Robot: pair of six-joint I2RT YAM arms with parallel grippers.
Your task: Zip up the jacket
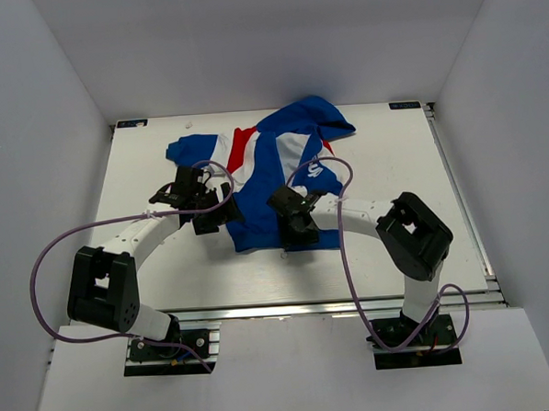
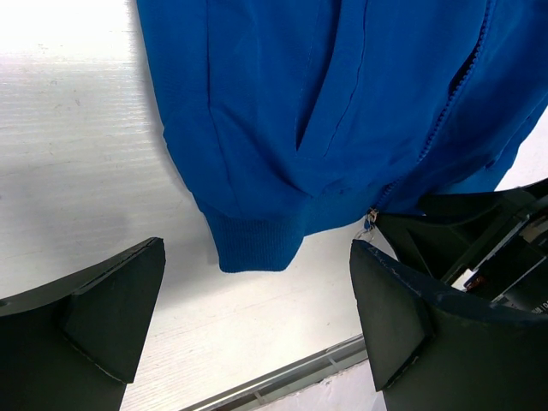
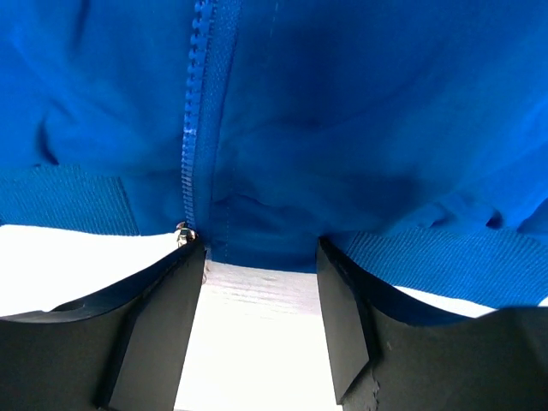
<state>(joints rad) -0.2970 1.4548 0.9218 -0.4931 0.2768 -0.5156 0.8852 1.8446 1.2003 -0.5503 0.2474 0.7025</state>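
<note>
The jacket (image 1: 272, 164) lies flat at the middle back of the table, royal blue with white and red panels. Its zipper (image 3: 193, 128) runs up from the bottom hem, and the metal slider (image 3: 182, 231) sits at the hem. My right gripper (image 1: 299, 232) is open at that hem. In the right wrist view (image 3: 259, 291) its jaws straddle the hem just right of the slider, and the left finger touches the slider. My left gripper (image 1: 215, 214) is open and empty at the jacket's lower left corner (image 2: 257, 244). The left wrist view (image 2: 257, 317) shows that corner between its fingers.
The white table (image 1: 167, 257) has a metal rail along its front edge (image 2: 282, 377). White walls enclose the back and sides. Purple cables loop over both arms. The right gripper's body (image 2: 479, 231) shows close to the left gripper's right finger (image 2: 411, 317).
</note>
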